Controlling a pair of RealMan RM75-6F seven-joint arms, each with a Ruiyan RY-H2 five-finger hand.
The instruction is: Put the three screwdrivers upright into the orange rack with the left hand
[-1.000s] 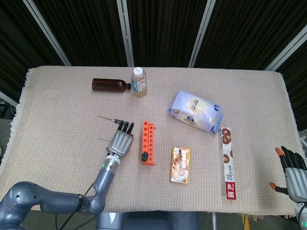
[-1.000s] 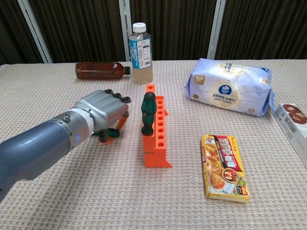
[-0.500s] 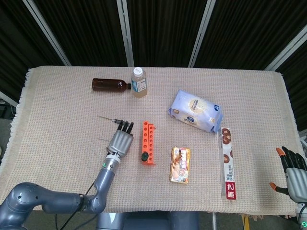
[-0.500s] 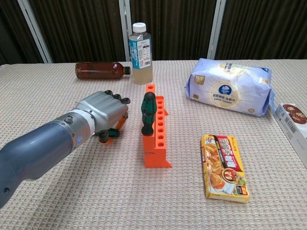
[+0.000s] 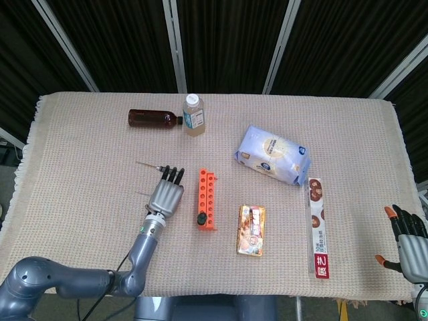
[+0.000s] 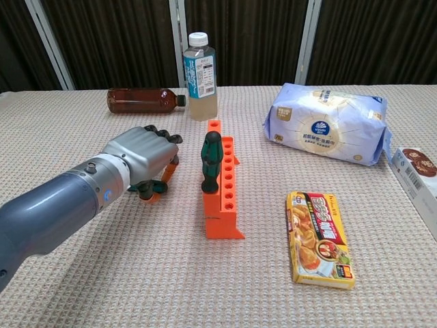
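Orange rack [image 6: 222, 191] sits mid-table, long axis running front to back, w/ 1 screwdriver [image 6: 209, 162] upright in it near the front end, dark green handle up. Just left of rack, left hand [image 6: 140, 158] lies low over the cloth, palm down, fingers curled over a dark green handle [image 6: 151, 187] under it; cannot tell if it's actually gripped or only covered. In head view 2 thin metal shafts stick out on the cloth left of the hand, one [image 5: 148, 164] by the fingertips and one [image 5: 141, 194] further back, so 2 drivers still lie flat, 3 total. Around: 2 bottles at the far side, brown bottle [image 6: 141, 100] lying down, clear bottle [image 6: 200, 67] standing just right of it w/ white cap. Right of rack: 1 pale blue bag [image 6: 329, 123], 1 yellow curry box [image 6: 319, 237] flat near front, 1 long narrow carton [image 5: 317, 227] further right. Nothing between hand and rack; narrow strip of bare cloth there. Wide open cloth left of the hand out to the table edge [image 5: 30, 137], also in front of the rack. Right hand [image 5: 408, 239] hovers over the table's right front corner, fingers spread, holding nothing, orange fingertips showing.
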